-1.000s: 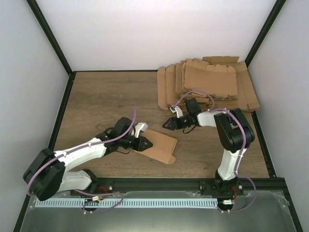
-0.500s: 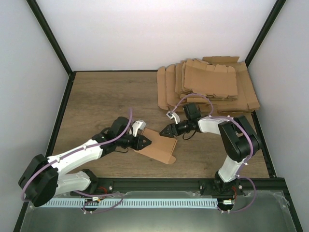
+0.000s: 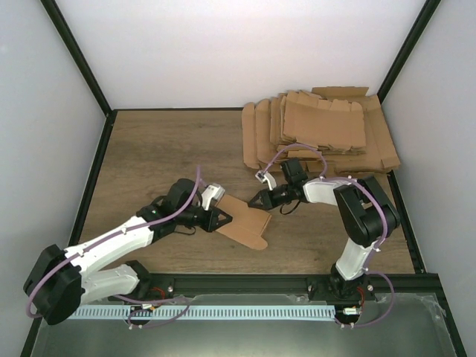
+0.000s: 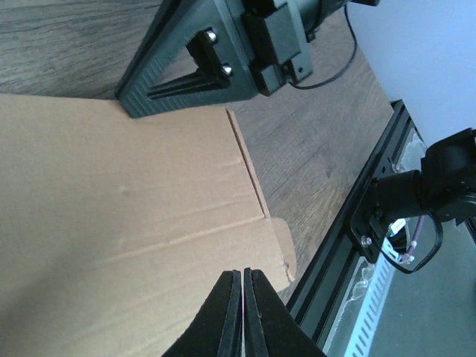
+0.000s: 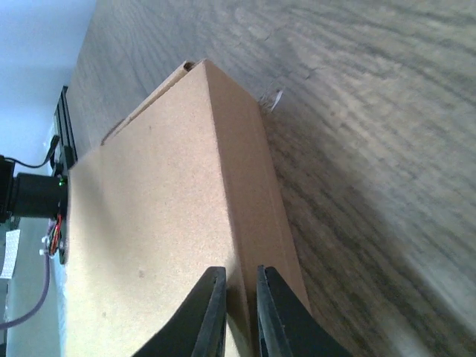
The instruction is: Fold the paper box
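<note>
Overhead and wrist views of the paper box (image 3: 249, 223), a single plain brown piece of creased cardboard lying partly folded on the wood-grain table (image 3: 163, 156), just below the centre of the overhead frame. Compared with a second ago, we note that the box itself has barely shifted, whereas the right gripper (image 3: 258, 199), which then stood apart to the upper right of the box with its jaws wider, has moved in to the box's upper right edge. Its fingers (image 5: 208, 312) now sit nearly together with a raised cardboard ridge between them. The left gripper (image 3: 224, 219) stays at the box's left end, and its fingers (image 4: 230, 312) have drawn fully together. We judge that both arms are now set on the box, so that a panel can be folded about a crease. No fold looks complete yet. Several points remain uncertain. We cannot tell whether the left fingers pinch any cardboard or merely rest on its face. The box's left end is hidden beneath that gripper, both wrist views cut the box off, and its layers and flaps are hard to count. The fanned pile of flat brown cardboard blanks (image 3: 327, 130) lies well apart at the upper right.
</note>
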`<state>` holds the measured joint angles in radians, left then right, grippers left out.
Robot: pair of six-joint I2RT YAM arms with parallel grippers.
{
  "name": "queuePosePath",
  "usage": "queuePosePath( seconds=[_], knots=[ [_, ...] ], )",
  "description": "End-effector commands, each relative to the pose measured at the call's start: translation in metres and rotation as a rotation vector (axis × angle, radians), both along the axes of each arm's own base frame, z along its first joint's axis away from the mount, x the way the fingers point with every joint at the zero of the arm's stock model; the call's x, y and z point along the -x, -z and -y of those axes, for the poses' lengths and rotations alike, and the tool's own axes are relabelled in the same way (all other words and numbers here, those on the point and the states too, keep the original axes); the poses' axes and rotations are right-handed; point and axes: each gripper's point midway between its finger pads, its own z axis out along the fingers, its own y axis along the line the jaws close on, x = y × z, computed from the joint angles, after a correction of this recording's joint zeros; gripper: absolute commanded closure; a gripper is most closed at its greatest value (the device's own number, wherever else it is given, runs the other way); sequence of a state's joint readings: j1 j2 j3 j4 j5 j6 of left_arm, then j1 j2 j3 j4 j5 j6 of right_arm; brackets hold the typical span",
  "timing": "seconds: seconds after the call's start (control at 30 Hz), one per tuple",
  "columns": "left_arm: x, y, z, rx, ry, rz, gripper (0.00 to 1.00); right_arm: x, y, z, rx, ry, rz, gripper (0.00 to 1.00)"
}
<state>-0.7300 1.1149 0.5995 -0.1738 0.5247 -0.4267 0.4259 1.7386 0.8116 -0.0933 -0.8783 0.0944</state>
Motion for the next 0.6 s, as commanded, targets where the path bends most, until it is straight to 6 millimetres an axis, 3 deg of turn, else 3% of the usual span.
queuePosePath(
  seconds=[0.0, 0.13, 0.3, 0.37, 0.5, 0.57],
  knots=[
    [0.007, -0.009, 0.001, 0.042, 0.017, 0.014, 0.96, -0.020, 0.014, 0.011, 0.044, 0.074, -0.018, 0.88],
    [0.007, -0.012, 0.000, 0.036, 0.019, 0.017, 0.96, -0.028, 0.014, 0.013, 0.024, 0.081, -0.026, 0.90],
    [0.001, -0.031, 0.002, 0.044, 0.016, 0.054, 0.96, -0.030, 0.020, 0.013, 0.022, 0.082, -0.039, 0.91],
    [0.004, -0.017, 0.002, 0.035, 0.016, 0.030, 0.96, -0.031, 0.021, 0.013, 0.020, 0.083, -0.040, 0.91],
    [0.008, 0.044, -0.012, -0.033, -0.046, -0.020, 0.96, -0.032, 0.018, 0.012, 0.006, 0.075, -0.036, 0.91],
    [-0.001, 0.061, -0.014, -0.045, -0.096, -0.014, 0.96, -0.032, 0.017, 0.011, 0.001, 0.073, -0.032, 0.90]
  ],
)
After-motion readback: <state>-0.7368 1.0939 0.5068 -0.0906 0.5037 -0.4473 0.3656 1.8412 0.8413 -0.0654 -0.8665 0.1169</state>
